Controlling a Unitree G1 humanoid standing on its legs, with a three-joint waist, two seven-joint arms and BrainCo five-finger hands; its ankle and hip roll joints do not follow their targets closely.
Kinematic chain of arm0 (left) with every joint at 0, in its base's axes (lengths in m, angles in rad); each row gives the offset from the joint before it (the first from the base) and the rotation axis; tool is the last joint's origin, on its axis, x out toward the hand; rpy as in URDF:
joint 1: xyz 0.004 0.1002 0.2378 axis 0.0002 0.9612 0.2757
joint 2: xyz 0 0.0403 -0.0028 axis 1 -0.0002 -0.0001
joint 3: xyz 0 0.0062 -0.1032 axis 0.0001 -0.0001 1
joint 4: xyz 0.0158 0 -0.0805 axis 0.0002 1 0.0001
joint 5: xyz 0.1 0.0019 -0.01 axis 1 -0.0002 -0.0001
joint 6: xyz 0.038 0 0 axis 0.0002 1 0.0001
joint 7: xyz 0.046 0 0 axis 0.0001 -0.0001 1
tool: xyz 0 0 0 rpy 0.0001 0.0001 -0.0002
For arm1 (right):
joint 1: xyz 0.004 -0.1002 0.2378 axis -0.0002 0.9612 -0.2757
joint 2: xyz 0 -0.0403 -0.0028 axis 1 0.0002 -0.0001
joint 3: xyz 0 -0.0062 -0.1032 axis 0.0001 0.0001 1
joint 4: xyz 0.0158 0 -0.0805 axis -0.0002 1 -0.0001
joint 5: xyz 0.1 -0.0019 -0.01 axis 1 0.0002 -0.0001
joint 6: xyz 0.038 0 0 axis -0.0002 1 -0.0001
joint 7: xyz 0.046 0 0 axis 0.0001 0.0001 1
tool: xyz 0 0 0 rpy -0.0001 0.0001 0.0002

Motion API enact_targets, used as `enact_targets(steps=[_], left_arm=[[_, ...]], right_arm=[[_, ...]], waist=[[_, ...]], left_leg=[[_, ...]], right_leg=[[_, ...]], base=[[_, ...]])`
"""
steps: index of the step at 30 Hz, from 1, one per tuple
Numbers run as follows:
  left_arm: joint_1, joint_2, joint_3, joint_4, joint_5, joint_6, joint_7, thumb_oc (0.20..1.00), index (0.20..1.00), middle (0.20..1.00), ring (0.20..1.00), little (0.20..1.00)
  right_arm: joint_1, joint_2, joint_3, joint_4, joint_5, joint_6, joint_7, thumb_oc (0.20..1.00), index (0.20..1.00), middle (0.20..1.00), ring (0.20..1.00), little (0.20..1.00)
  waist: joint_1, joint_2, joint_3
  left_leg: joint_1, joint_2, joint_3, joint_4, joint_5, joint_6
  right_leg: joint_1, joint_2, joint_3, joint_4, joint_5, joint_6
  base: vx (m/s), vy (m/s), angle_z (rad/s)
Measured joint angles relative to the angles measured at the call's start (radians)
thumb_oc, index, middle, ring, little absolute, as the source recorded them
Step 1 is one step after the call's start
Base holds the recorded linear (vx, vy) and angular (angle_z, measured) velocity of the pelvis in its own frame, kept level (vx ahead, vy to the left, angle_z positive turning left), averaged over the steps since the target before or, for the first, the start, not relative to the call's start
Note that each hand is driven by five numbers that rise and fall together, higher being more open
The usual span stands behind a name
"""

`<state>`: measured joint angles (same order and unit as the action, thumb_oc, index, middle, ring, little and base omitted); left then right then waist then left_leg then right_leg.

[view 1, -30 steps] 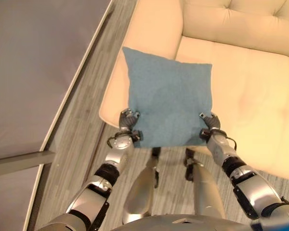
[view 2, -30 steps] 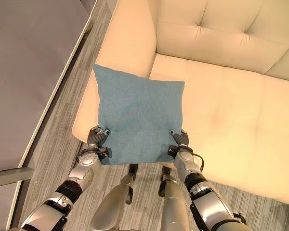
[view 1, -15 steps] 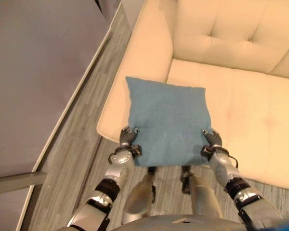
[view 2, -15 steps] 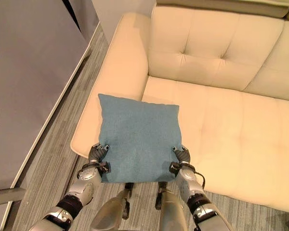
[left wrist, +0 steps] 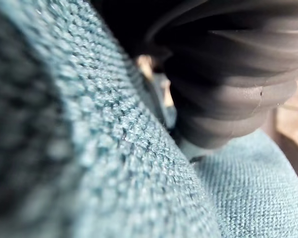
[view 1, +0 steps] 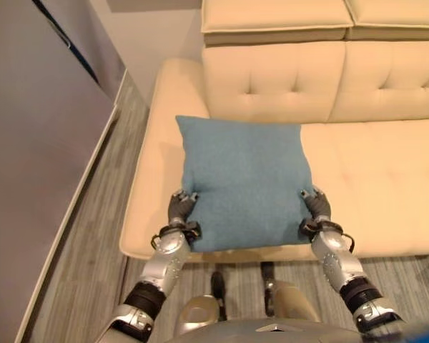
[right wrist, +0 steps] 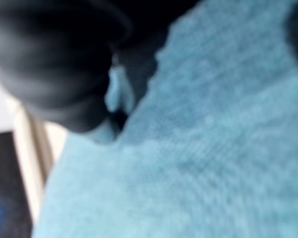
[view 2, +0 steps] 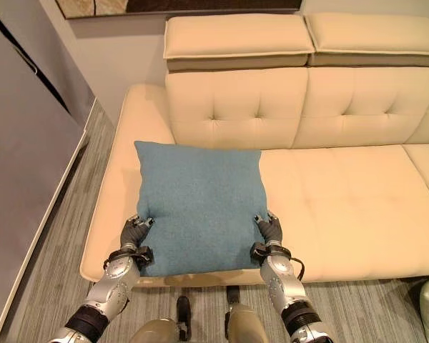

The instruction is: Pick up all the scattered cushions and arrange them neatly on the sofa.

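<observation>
The left hand point(view 2: 134, 236) is pinching the near left corner of the blue cushion point(view 2: 198, 204) in its curled fingers point(view 2: 144, 223). The right hand point(view 2: 269, 232) is gripping the near right corner likewise. Beyond the fingers, the cushion is hanging over the cream sofa point(view 2: 343, 193) seat.
</observation>
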<state>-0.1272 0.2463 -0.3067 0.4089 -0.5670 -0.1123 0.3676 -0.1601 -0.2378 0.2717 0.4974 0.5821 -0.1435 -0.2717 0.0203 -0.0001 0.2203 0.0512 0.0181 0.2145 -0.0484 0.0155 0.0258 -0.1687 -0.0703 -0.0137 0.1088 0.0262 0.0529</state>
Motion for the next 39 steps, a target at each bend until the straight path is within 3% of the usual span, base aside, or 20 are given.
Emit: enact_targets(steps=[1, 2, 5, 7, 10, 12, 14, 16, 18, 19, 20, 21, 23, 27, 30, 31, 34, 35, 38, 39], left_arm=[[0.004, 0.001, 0.012, -0.001, 0.000, 0.000, 0.000, 0.200, 0.200, 0.200, 0.200, 0.200], [0.012, 0.001, 0.034, -0.007, 0.000, 0.005, 0.000, 0.200, 0.200, 0.200, 0.200, 0.200], [0.036, 0.015, 0.038, -0.007, 0.000, 0.006, 0.001, 0.200, 0.200, 0.200, 0.200, 0.200], [0.051, -0.013, 0.053, -0.001, -0.003, 0.010, 0.002, 0.200, 0.200, 0.200, 0.200, 0.200], [0.055, -0.053, 0.034, 0.002, -0.004, 0.017, 0.002, 0.200, 0.200, 0.200, 0.200, 0.200], [0.053, -0.067, 0.008, 0.017, -0.004, 0.019, -0.003, 0.200, 0.200, 0.200, 0.200, 0.200], [0.059, -0.069, -0.014, 0.019, -0.004, 0.024, -0.003, 0.200, 0.200, 0.200, 0.200, 0.200], [0.061, -0.065, -0.032, 0.018, -0.003, 0.033, -0.012, 0.200, 0.200, 0.200, 0.200, 0.200], [0.062, -0.068, -0.039, 0.017, -0.002, 0.042, -0.014, 0.200, 0.200, 0.200, 0.200, 0.200], [0.063, -0.071, -0.038, 0.017, 0.000, 0.042, -0.014, 0.200, 0.200, 0.200, 0.200, 0.200], [0.063, -0.074, -0.036, 0.014, 0.000, 0.042, -0.014, 0.200, 0.200, 0.200, 0.200, 0.200], [0.061, -0.060, -0.028, 0.009, 0.000, 0.044, -0.012, 0.200, 0.200, 0.200, 0.200, 0.200], [0.063, -0.011, -0.025, 0.009, 0.000, 0.053, -0.011, 0.200, 0.200, 0.200, 0.200, 0.200], [0.072, 0.002, -0.008, 0.009, -0.001, 0.063, -0.010, 0.200, 0.200, 0.200, 0.200, 0.200], [0.065, 0.009, -0.005, 0.007, -0.001, 0.062, -0.008, 0.200, 0.200, 0.200, 0.200, 0.200], [0.062, 0.011, -0.003, 0.006, -0.001, 0.061, -0.003, 0.200, 0.200, 0.200, 0.200, 0.200], [0.064, 0.009, 0.001, 0.006, -0.001, 0.061, 0.004, 0.200, 0.200, 0.200, 0.200, 0.200], [0.063, 0.009, 0.014, 0.007, -0.001, 0.061, 0.010, 0.200, 0.200, 0.200, 0.200, 0.200], [0.057, 0.004, 0.022, 0.007, -0.001, 0.061, 0.011, 0.200, 0.200, 0.200, 0.200, 0.200], [0.056, 0.004, 0.022, 0.007, -0.001, 0.061, 0.010, 0.200, 0.200, 0.200, 0.200, 0.200]], right_arm=[[-0.002, 0.006, 0.000, -0.001, -0.008, 0.000, 0.001, 0.200, 0.200, 0.200, 0.200, 0.200], [-0.003, 0.002, -0.001, -0.010, -0.022, 0.010, 0.005, 0.200, 0.200, 0.200, 0.200, 0.200], [0.005, 0.012, 0.011, -0.011, -0.039, 0.017, 0.016, 0.200, 0.200, 0.200, 0.200, 0.200], [0.007, 0.007, 0.005, -0.012, -0.055, 0.019, 0.024, 0.200, 0.200, 0.200, 0.200, 0.200], [0.025, -0.015, -0.017, -0.021, -0.058, 0.028, 0.021, 0.200, 0.200, 0.200, 0.200, 0.200], [0.037, -0.035, -0.042, -0.035, -0.076, 0.027, 0.013, 0.200, 0.200, 0.200, 0.200, 0.200], [0.045, -0.040, -0.043, -0.037, -0.079, 0.028, 0.004, 0.200, 0.200, 0.200, 0.200, 0.200], [0.060, -0.042, -0.056, -0.042, -0.080, 0.029, -0.006, 0.200, 0.200, 0.200, 0.200, 0.200], [0.084, -0.049, -0.059, -0.043, -0.087, 0.029, -0.008, 0.200, 0.200, 0.200, 0.200, 0.200], [0.089, -0.051, -0.057, -0.044, -0.090, 0.030, -0.008, 0.200, 0.200, 0.200, 0.200, 0.200], [0.090, -0.053, -0.056, -0.044, -0.097, 0.030, -0.008, 0.200, 0.200, 0.200, 0.200, 0.200], [0.082, -0.031, -0.052, -0.040, -0.097, 0.034, -0.010, 0.200, 0.200, 0.200, 0.200, 0.200], [0.082, -0.006, -0.032, -0.040, -0.097, 0.039, -0.012, 0.200, 0.200, 0.200, 0.200, 0.200], [0.077, 0.003, -0.013, -0.042, -0.098, 0.041, -0.010, 0.200, 0.200, 0.200, 0.200, 0.200], [0.049, 0.003, -0.001, -0.044, -0.098, 0.041, -0.008, 0.200, 0.200, 0.200, 0.200, 0.200], [0.046, 0.002, 0.002, -0.046, -0.100, 0.041, -0.009, 0.200, 0.200, 0.200, 0.200, 0.200], [0.029, -0.001, 0.004, -0.051, -0.107, 0.041, -0.008, 0.200, 0.200, 0.200, 0.200, 0.200], [0.010, -0.004, 0.009, -0.051, -0.110, 0.042, -0.008, 0.200, 0.200, 0.200, 0.200, 0.200], [0.009, -0.007, 0.011, -0.051, -0.115, 0.045, -0.008, 0.200, 0.200, 0.200, 0.200, 0.200], [0.010, -0.007, 0.011, -0.051, -0.115, 0.050, -0.008, 0.200, 0.200, 0.200, 0.200, 0.200]], waist=[[0.016, 0.008, -0.005], [0.024, 0.017, -0.017], [0.032, -0.007, -0.043], [0.041, 0.004, -0.048], [0.033, -0.001, -0.050], [0.027, -0.012, -0.051], [0.027, -0.024, -0.054], [0.020, -0.060, -0.054], [0.001, -0.035, -0.067], [-0.004, -0.013, -0.078], [-0.003, 0.014, -0.085], [0.010, 0.034, -0.087], [0.025, 0.000, -0.081], [0.057, -0.004, -0.075], [0.054, 0.005, -0.049], [0.048, -0.006, -0.045], [0.054, -0.016, -0.036], [0.047, -0.004, -0.029], [0.018, -0.001, -0.026], [0.007, -0.009, -0.025]], left_leg=[[0.002, 0.012, 0.020, -0.001, 0.000, 0.001], [0.004, 0.022, 0.028, -0.001, 0.000, -0.006], [0.020, 0.020, 0.022, -0.013, 0.008, -0.032], [0.011, 0.061, -0.015, 0.002, 0.021, -0.061], [-0.028, 0.109, -0.081, 0.053, 0.046, -0.095], [-0.091, 0.141, -0.095, 0.127, 0.077, -0.097], [-0.109, 0.141, -0.090, 0.142, 0.124, -0.094], [-0.135, 0.003, -0.093, 0.194, 0.047, -0.092], [-0.118, -0.091, -0.058, 0.130, 0.022, -0.065], [-0.110, -0.108, -0.065, 0.084, 0.012, -0.070], [-0.098, -0.108, -0.079, 0.053, -0.006, -0.070], [-0.098, -0.084, -0.091, 0.033, -0.005, 0.033], [-0.084, -0.086, -0.084, 0.026, -0.004, 0.015], [-0.016, -0.081, -0.035, -0.001, -0.005, 0.040], [0.013, -0.068, -0.031, 0.002, -0.006, 0.057], [0.023, -0.068, -0.034, 0.004, -0.014, 0.067], [0.036, -0.078, -0.040, -0.006, -0.040, 0.059], [0.034, -0.073, -0.044, -0.012, -0.027, 0.063], [0.042, -0.056, -0.093, -0.019, -0.042, 0.049], [0.051, -0.053, -0.110, -0.020, -0.047, 0.033]], right_leg=[[-0.009, -0.016, -0.037, 0.033, -0.001, 0.003], [-0.010, -0.078, -0.075, 0.090, -0.015, 0.026], [0.073, -0.134, -0.087, 0.005, -0.002, 0.073], [0.127, -0.084, -0.101, -0.079, 0.013, 0.065], [0.162, -0.042, -0.156, -0.102, -0.001, 0.032], [0.163, -0.007, -0.196, -0.105, -0.019, -0.011], [0.155, -0.007, -0.197, -0.104, -0.026, -0.024], [0.152, -0.057, -0.197, -0.122, -0.021, -0.039], [0.148, -0.038, -0.197, -0.139, -0.013, -0.029], [0.138, -0.016, -0.198, -0.138, -0.009, -0.029], [0.127, 0.013, -0.198, -0.133, -0.008, -0.028], [0.098, 0.057, -0.187, -0.102, -0.009, -0.031], [0.076, 0.061, -0.159, -0.069, -0.020, -0.042], [0.052, 0.048, -0.150, 0.073, -0.078, -0.032], [-0.041, 0.031, -0.135, 0.329, -0.107, 0.092], [-0.072, 0.014, -0.118, 0.405, -0.129, 0.095], [-0.068, -0.026, -0.103, 0.327, -0.127, 0.070], [-0.062, -0.029, -0.088, 0.212, -0.114, 0.061], [-0.068, 0.003, 0.029, 0.052, -0.034, 0.058], [-0.057, 0.002, 0.032, 0.020, 0.015, 0.064]], base=[[0.09, -0.257, -0.60], [0.09, -0.255, -0.40], [0.03, -0.236, -0.06], [0.00, -0.408, 0.11], [-0.01, -0.259, 0.46], [0.00, -0.233, 0.53], [0.03, -0.167, 0.20], [0.08, -0.112, 0.02], [0.06, -0.054, 0.06], [0.07, -0.015, 0.00], [0.17, 0.014, -0.36], [0.22, 0.035, -0.46], [0.19, 0.069, -0.41], [0.12, 0.070, -0.34], [0.06, 0.013, -0.03], [0.17, -0.039, 0.21], [0.24, -0.070, -0.04], [0.25, -0.102, -0.09], [0.23, -0.127, 0.36], [0.17, -0.100, 0.56]])
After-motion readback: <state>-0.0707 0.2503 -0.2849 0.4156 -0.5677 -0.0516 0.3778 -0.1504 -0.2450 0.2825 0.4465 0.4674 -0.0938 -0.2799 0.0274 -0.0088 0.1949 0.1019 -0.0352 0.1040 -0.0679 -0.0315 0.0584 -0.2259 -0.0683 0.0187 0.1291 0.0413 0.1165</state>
